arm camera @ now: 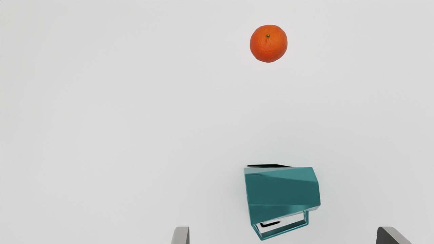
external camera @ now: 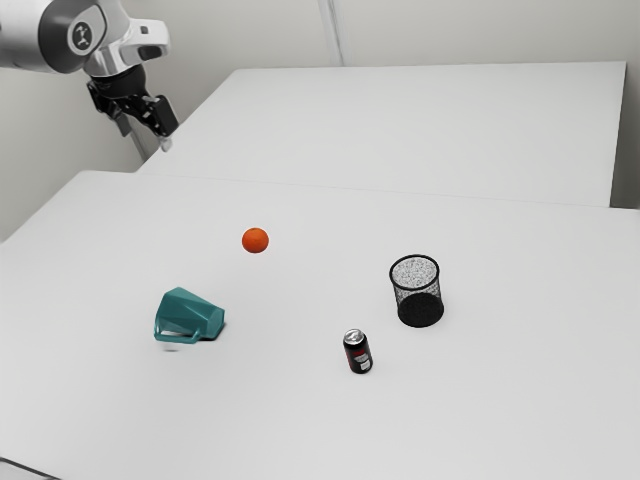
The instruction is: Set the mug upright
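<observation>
In the exterior view my gripper point(external camera: 145, 118) hangs at the upper left, high up and well apart from the mug. A teal faceted mug point(external camera: 188, 314) lies on its side on the white table point(external camera: 270, 420), its handle toward the exterior view's bottom. The wrist view has the mug point(arm camera: 283, 189) lying down with its handle turned toward the fingertip side. Wide apart, the two fingertips of the gripper point(arm camera: 283, 235) stand open with nothing held between them.
An orange point(external camera: 255, 240) rests beyond the mug, and the orange point(arm camera: 268, 43) is also in the wrist view. A black soda can point(external camera: 358, 352) stands toward the exterior view's right, with a black mesh cup point(external camera: 418, 300) behind it. Another white surface point(external camera: 420, 130) spans the back.
</observation>
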Controlling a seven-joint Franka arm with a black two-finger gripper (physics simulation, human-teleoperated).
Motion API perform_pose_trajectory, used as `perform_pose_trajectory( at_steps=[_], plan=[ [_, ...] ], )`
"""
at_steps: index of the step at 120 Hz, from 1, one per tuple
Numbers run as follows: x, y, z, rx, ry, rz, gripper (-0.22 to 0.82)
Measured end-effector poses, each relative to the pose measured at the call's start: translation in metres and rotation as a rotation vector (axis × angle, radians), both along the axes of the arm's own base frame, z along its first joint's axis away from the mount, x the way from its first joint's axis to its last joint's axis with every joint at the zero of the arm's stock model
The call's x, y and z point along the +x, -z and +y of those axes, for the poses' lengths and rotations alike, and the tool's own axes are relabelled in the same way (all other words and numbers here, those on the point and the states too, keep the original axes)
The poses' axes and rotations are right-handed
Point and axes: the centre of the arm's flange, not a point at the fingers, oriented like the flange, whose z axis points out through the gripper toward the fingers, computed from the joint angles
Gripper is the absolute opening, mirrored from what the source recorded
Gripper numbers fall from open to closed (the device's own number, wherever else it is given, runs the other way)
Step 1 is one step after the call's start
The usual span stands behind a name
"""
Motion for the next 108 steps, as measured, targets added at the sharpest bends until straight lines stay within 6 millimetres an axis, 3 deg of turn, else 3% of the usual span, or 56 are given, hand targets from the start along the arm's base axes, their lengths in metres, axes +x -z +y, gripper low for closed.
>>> perform_pose_trajectory(
  at_steps=[36, 59, 72, 100, 108],
  plan=[
    [-0.001, 0.003, 0.005, 0.002, 0.009, -0.001, 0.60],
    [-0.001, 0.030, 0.023, -0.072, -0.030, 0.049, 0.60],
    [-0.013, 0.076, 0.055, -0.221, -0.127, 0.126, 0.60],
    [-0.030, 0.161, 0.159, -0.444, -0.389, 0.244, 0.60],
    [-0.033, 0.182, 0.174, -0.496, -0.437, 0.276, 0.60]
  ],
)
